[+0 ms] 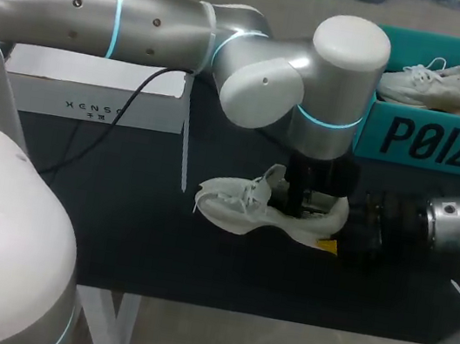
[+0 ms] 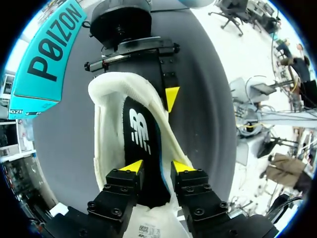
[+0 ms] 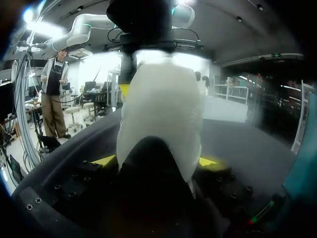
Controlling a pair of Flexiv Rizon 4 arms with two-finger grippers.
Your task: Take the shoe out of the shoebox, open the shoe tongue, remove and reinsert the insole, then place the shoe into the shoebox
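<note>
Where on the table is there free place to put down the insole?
The widest bare patch is the table strip between the shoe and the near edge. Left of the shoe, before the white box, is free too, though a cable crosses it. Crowded: at the shoe, where left gripper and right gripper meet.

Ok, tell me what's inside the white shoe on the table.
A black insole with a white logo lies inside the white shoe. Its front end is hidden under the left tool, and the toe cavity cannot be seen.
</note>
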